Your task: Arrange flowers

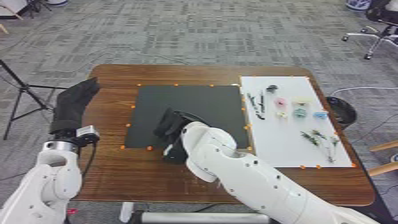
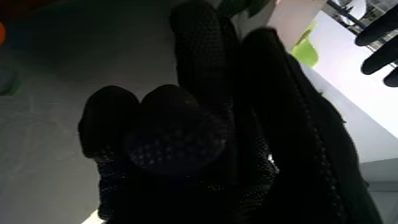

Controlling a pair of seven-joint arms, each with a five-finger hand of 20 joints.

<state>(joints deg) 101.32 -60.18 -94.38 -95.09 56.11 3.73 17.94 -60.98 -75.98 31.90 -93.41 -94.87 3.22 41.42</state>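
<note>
Head view: left robot hand [image 1: 73, 106] straight-fingered, black fabric; right robot hand [image 1: 169, 131] over rectangular mat [image 1: 191, 97], grip unclear.

and here the right arm slants in from the lower right, elbow bent, its gloved right hand [image 1: 171, 131] angled down near the middle, while the left hand [image 1: 75, 104] points forward, fingers extended, wrist raised.

At the right of the frame, you have loose flower heads on a white sheet [image 1: 274, 150]: dark [image 1: 271, 88], pink [image 1: 280, 102], pale yellow [image 1: 300, 100], cream [image 1: 282, 115], teal [image 1: 299, 113] and blue [image 1: 321, 115]. Just left of the pink one, you'll see dark stems [image 1: 258, 106] lying lengthwise. Lower down, your green-and-white sprigs [image 1: 319, 140] lie flat, tips spread, stalks converging toward the bottom.
</note>
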